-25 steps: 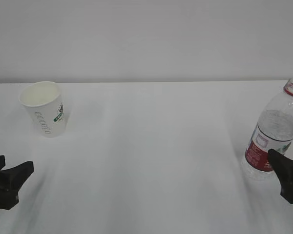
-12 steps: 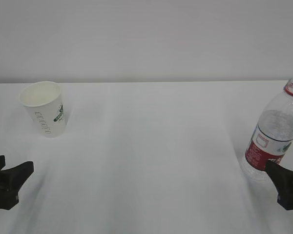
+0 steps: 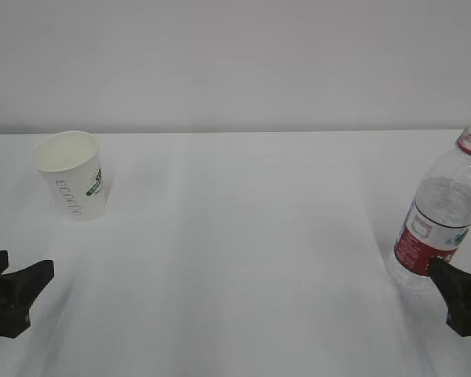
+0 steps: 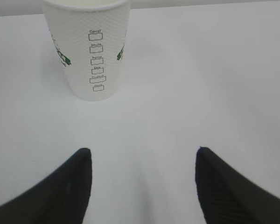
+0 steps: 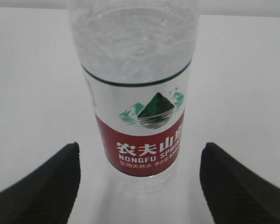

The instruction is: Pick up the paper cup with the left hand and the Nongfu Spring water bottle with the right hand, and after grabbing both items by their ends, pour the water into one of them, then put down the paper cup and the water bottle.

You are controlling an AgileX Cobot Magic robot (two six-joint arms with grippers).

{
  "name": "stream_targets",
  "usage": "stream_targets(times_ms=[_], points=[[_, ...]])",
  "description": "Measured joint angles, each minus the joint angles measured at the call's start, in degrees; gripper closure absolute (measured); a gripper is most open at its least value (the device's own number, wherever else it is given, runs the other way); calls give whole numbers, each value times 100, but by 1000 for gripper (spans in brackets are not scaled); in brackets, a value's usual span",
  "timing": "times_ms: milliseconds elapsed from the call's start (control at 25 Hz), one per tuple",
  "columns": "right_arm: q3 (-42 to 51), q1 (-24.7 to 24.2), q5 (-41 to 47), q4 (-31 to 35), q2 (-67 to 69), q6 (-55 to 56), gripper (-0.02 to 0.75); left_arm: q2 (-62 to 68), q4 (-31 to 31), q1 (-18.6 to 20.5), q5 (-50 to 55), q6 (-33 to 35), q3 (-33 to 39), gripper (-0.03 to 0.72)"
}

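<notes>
The white paper cup [image 3: 71,174] with green logo stands upright at the far left of the table. In the left wrist view the paper cup [image 4: 88,46] is ahead and left of centre. My left gripper [image 3: 14,271] [image 4: 142,151] hangs open well short of it, with nothing between its fingers. The Nongfu Spring water bottle [image 3: 439,212] stands upright at the right edge, uncapped, with its red neck ring showing. My right gripper [image 3: 458,275] [image 5: 139,147] is open, and the bottle [image 5: 135,93] stands just beyond its fingertips, untouched. I cannot make out the water level.
The white table [image 3: 251,251] runs back to a plain white wall [image 3: 235,63]. Only the cup and the bottle stand on it. The bottle sits close to the right border of the exterior view.
My right gripper has moved down a little by the bottle; its finger still overlaps the label. The left gripper, cup and bottle have stayed put.
</notes>
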Motion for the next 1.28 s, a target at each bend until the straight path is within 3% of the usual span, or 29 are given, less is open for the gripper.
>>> stream_targets(times_ms=[1280], points=[[-835, 0, 0, -171, 788, 13, 143, 0, 23, 0, 0, 0, 0, 181]])
